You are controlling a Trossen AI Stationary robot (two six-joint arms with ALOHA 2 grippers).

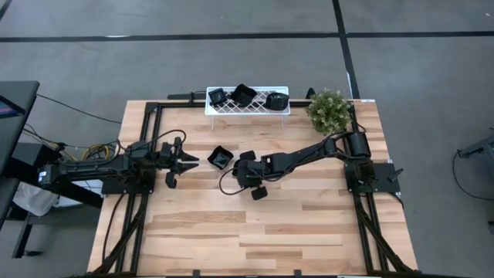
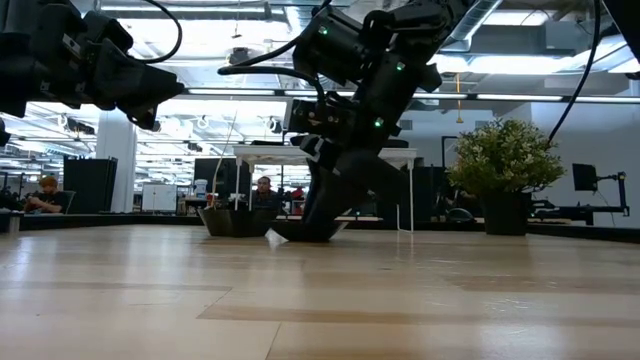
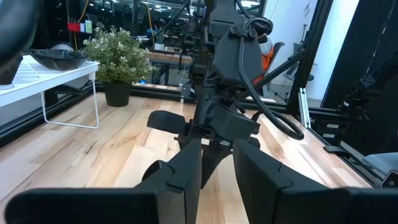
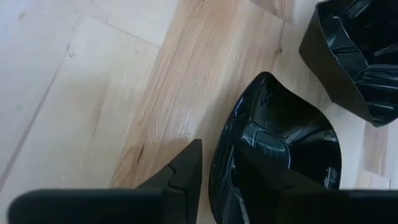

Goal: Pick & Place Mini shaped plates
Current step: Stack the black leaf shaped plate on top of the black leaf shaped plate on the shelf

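Right end effector: we see it low over the middle of the table, pointed down at a black plate; in the right wrist view its two fingers straddle that plate's rim, one finger outside on the wood, the other inside the bowl.
Right end effector state: fingers part open with the rim between them; we cannot tell whether they press on it.
Curved plate: a glossy black dish with a wavy, rounded rim, directly under the right end effector and resting on the table.
Angular plate: a deeper black dish with ribbed walls, just beyond the curved plate from the right end effector and close to it; in the high view it lies between the two end effectors.
Left end effector: we see it held above the table, off to the left of the angular plate, pointing toward the right arm.
Left end effector state: fingers apart, nothing between them.
Rack: a white lattice stand at the far edge of the table, well beyond both end effectors.
Plates on rack: three black dishes in a row on its top.
Plant: a small potted shrub just beside the rack's right end.
Table: light wood planks.
Background: in the low view we see people seated in the room behind the table.
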